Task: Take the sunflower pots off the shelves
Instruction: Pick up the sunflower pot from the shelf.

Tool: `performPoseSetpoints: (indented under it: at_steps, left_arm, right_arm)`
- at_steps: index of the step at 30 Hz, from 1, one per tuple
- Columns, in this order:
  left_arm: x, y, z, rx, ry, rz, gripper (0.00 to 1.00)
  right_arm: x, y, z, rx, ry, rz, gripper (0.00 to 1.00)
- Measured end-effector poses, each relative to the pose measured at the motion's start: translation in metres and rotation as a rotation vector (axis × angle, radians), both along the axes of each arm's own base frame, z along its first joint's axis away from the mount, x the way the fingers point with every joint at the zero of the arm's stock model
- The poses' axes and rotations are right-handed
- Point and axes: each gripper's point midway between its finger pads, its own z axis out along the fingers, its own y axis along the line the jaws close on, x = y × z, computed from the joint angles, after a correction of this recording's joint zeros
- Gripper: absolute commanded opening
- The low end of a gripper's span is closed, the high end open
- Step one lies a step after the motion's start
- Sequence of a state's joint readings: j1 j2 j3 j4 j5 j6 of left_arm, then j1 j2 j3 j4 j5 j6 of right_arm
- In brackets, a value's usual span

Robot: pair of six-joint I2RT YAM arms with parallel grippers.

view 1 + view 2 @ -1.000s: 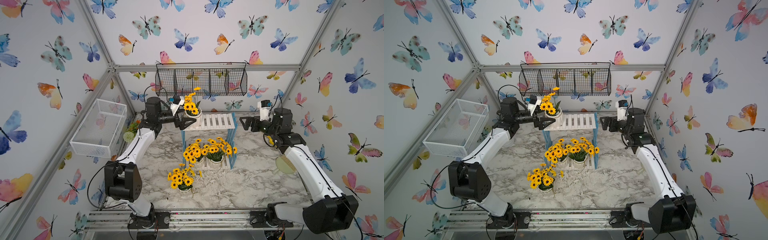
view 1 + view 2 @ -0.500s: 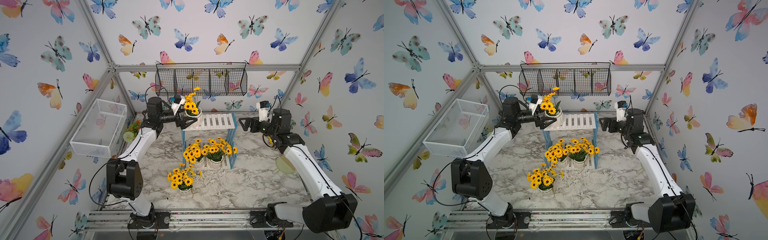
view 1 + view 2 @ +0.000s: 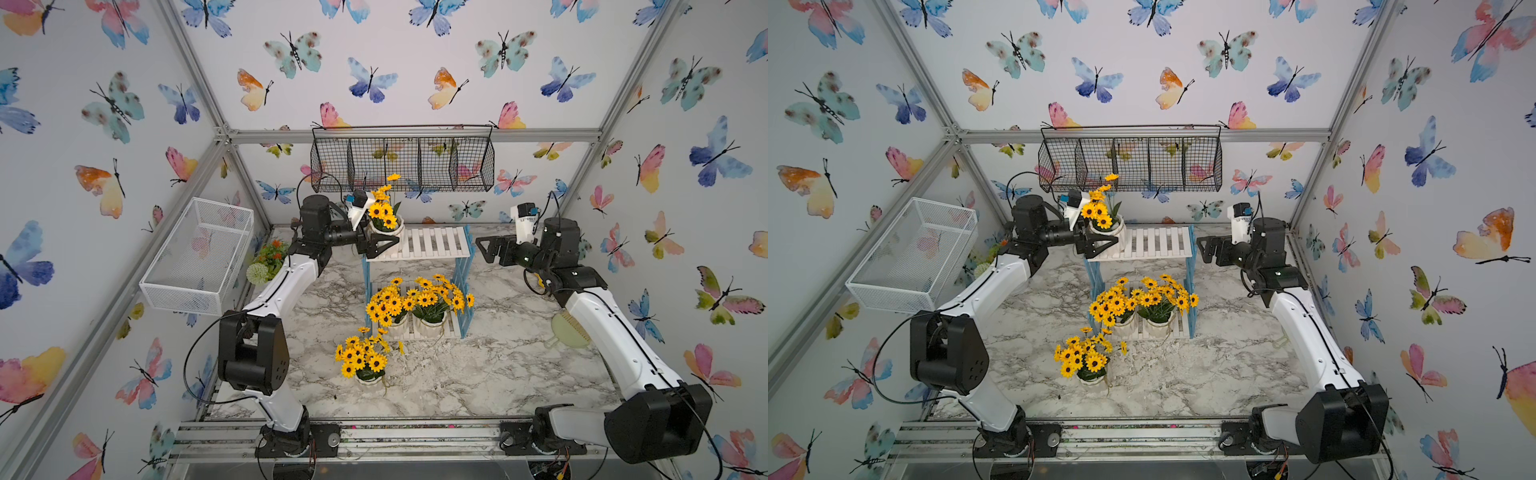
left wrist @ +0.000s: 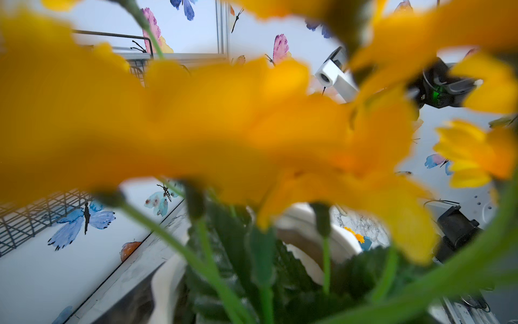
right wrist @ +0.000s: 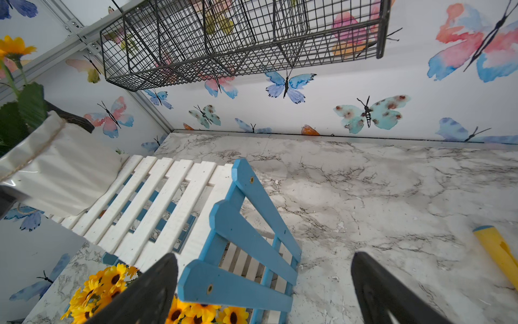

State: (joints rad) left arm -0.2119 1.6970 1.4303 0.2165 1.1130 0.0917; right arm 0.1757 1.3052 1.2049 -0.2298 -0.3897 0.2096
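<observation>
The shelves (image 3: 432, 243) (image 3: 1154, 243) stand mid-table, white boards with blue lattice sides (image 5: 241, 224). One sunflower pot (image 3: 384, 216) (image 3: 1100, 212) sits at the left end of the top board. My left gripper (image 3: 382, 245) (image 3: 1100, 245) is open with a jaw on either side of it. In the left wrist view its blooms (image 4: 252, 134) fill the frame and hide the fingers. Two sunflower pots (image 3: 388, 305) (image 3: 436, 299) stand on the lower board and another (image 3: 365, 359) on the table in front. My right gripper (image 3: 484, 249) (image 5: 263, 256) hangs open and empty just right of the top board.
A black wire basket (image 3: 401, 160) hangs on the back wall above the shelves. A white mesh basket (image 3: 199, 255) is fixed to the left wall. A pot of orange flowers (image 3: 270, 262) stands behind my left arm. A pale green brush (image 3: 571, 330) lies by my right arm.
My left gripper has moved only very slightly rightwards, still round the sunflower pot. The right arm has hardly moved.
</observation>
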Motion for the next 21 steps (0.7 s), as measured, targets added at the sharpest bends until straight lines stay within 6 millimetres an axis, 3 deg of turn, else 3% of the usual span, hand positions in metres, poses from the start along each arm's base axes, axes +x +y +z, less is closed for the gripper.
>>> performPoseSetpoints:
  at_steps: [7,21]
  left_arm:
    - [0.0013,-0.002,-0.0021,0.001,0.005,0.001,1.0]
    - [0.0049,-0.0035,-0.0029,0.007,-0.006,0.023,0.83]
  right_arm:
    - [0.0007,0.0014,-0.0022,0.003,0.003,0.007,0.99]
    - [-0.0001,0.0033,-0.0028,0.011,0.007,0.017,0.99]
